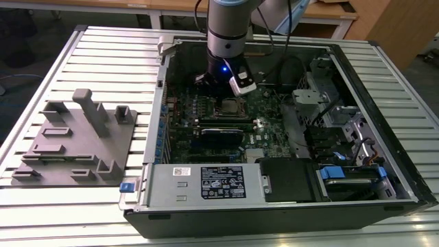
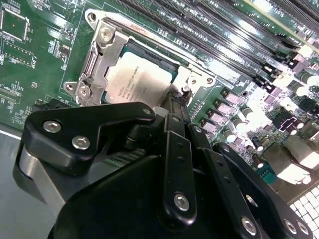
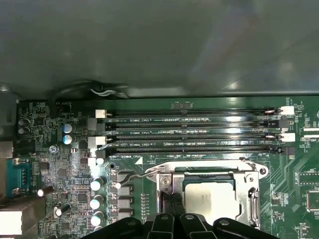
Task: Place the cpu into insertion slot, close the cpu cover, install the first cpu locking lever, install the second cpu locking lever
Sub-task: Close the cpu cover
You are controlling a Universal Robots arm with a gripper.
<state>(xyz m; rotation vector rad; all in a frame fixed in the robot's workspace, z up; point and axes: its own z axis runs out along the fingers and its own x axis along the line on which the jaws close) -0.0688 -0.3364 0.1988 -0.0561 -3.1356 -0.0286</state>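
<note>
Here we are over the open computer case [image 1: 363, 77], lying on the slatted table [image 1: 110, 62], with a grey fixture tray [image 1: 69, 154] at nine o'clock of it in the exterior view. The arm drops in from twelve o'clock, and the gripper [image 2: 174, 104] hangs right above the socket on the motherboard [image 1: 205, 128].

The cpu [image 2: 137, 82] is already seated. Its pale metal top lies flat and square in the socket, and that is what lets the cpu cover [image 2: 99, 59] lie down around it. The silvery frame looks folded flat, with the chip showing through its opening.

In the first wrist view a thin wire lever [image 3: 130, 175] juts out from the socket's corner towards the row of capacitors. From here it seems not latched down, though that is hard to judge.

Now the tool: the fingers are drawn together into one narrow black stack, closed and with nothing visibly clamped between them. The tip sits at the cover's edge, just beside the chip. Whether it actually presses on the frame or a lever, I can't quite tell.
</note>
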